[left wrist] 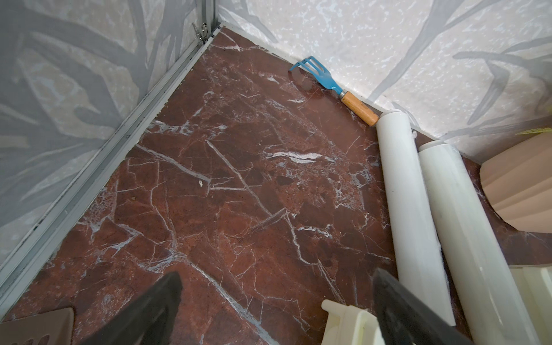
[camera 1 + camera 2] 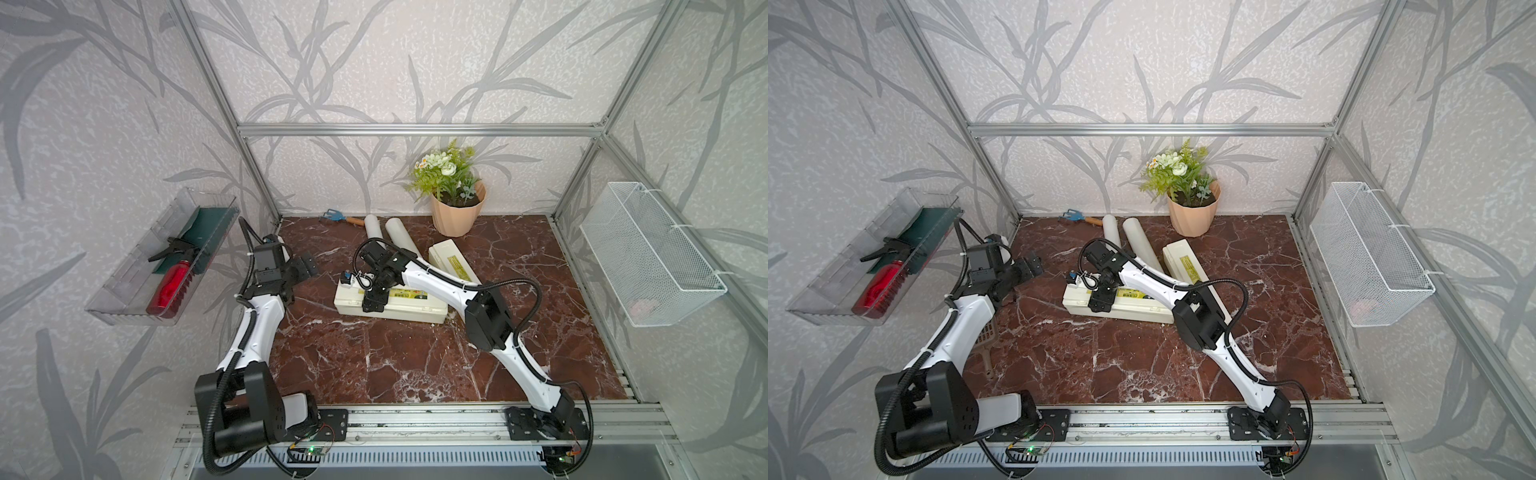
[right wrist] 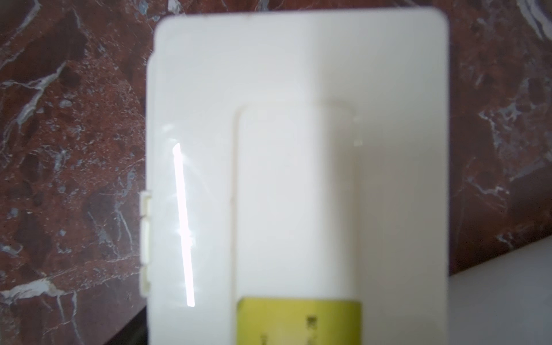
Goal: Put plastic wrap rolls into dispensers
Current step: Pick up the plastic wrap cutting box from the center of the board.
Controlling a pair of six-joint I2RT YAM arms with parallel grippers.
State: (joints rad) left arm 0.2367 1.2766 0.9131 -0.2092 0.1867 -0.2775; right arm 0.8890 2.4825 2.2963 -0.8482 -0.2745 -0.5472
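Two plastic wrap rolls [image 2: 398, 237] lie side by side at upper middle, above the closed dispensers [image 2: 453, 262] at centre; left gripper [image 1: 277, 276] is spread, right gripper [image 2: 374, 301] has the lower dispenser [image 2: 415, 311] between its widely spread jaws.

Both top views: high, front, looking down on whole desk [image 2: 374, 365]. Left wrist: faces back corner [image 1: 213, 28]. Right wrist: very close over dispenser [image 3: 298, 74], blurred.
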